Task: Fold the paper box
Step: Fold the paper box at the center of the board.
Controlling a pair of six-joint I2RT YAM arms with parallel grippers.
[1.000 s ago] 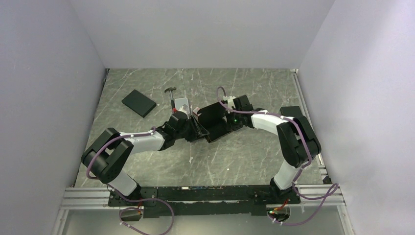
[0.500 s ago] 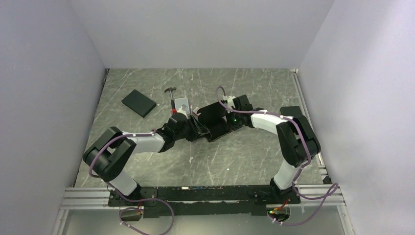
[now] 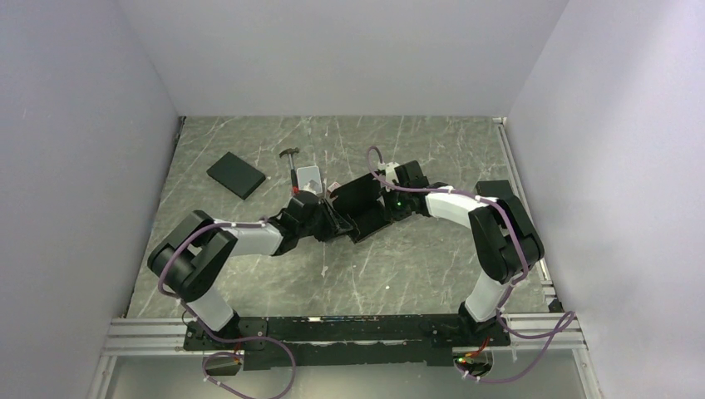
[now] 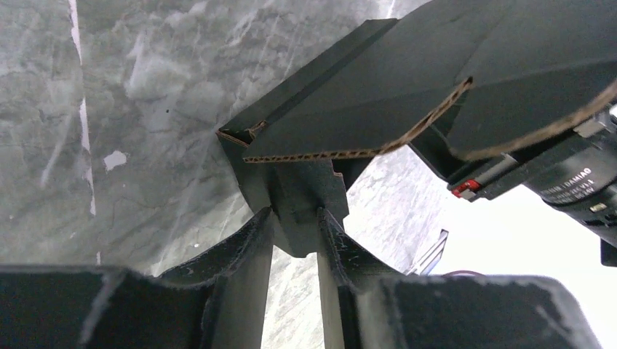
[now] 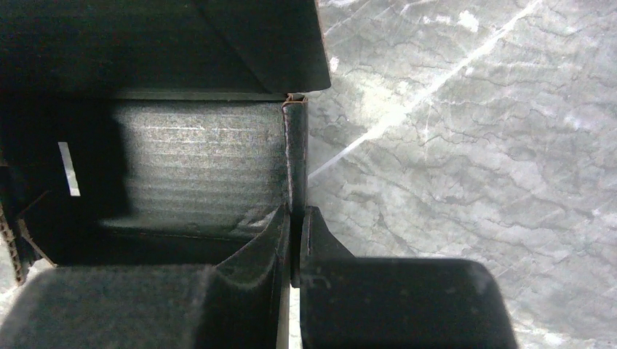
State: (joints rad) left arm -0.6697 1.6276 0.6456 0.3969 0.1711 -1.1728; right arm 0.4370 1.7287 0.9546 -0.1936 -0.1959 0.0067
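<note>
The right hand holds the paper box [image 3: 359, 195], which sits on the surface [image 3: 416, 258] just right of the grey case [image 3: 309, 177]. On the case side the left hand [image 4: 291, 233] is closing on a tab; on the far side the right hand [image 5: 295, 225] is clamped on a thin wall.

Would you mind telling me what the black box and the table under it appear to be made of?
The paper box looks like thin corrugated cardboard, matte black: its cut edge shows brown fluting. The table seems a grey, white-veined, marble-look surface; whether it is real stone or printed laminate cannot be told.
</note>
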